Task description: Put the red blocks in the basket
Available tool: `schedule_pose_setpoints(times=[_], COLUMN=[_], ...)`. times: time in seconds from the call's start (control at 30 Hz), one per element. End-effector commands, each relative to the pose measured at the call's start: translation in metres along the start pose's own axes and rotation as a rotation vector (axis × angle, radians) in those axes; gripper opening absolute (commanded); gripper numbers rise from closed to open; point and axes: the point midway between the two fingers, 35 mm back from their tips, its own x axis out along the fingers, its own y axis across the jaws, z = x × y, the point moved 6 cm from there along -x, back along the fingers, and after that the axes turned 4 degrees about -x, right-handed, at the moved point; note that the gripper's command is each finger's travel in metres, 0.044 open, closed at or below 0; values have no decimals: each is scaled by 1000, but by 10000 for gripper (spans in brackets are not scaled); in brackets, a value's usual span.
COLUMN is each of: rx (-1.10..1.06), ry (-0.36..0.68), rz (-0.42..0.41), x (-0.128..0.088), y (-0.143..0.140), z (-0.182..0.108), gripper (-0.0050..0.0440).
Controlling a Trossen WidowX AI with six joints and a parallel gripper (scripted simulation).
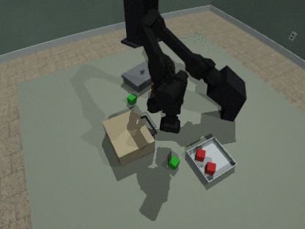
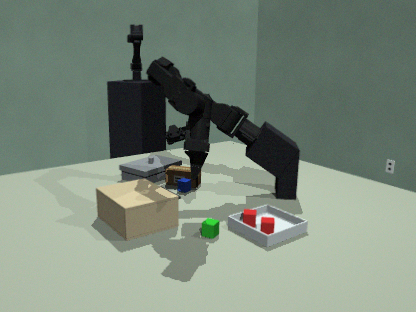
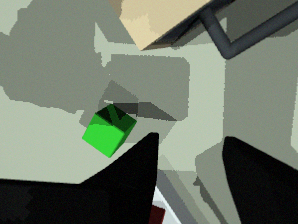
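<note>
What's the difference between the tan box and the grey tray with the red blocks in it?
The tan box is closed on top, so its inside is hidden; the grey tray is open and shows two red blocks. The box stands taller, while the tray is shallow with low walls. The box has a dark handle on one side; the tray shows none. Both are rectangular and rest on the table.
</note>
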Motion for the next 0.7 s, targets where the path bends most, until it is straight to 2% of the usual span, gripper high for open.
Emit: schedule_pose_setpoints(times=[0.0,0.07,0.17,0.27,0.33,0.67], rx=[223,353,549,743,872,903], ry=[-44,-71,-110,-155,-185,-192], rz=[11,20,33,52,64,67], x=[2,2,2,2,2,5], y=[-25,-38,-38,-64,-65,-65], z=[15,23,21,32,31,31], gripper=[148,148,148,148,148,148])
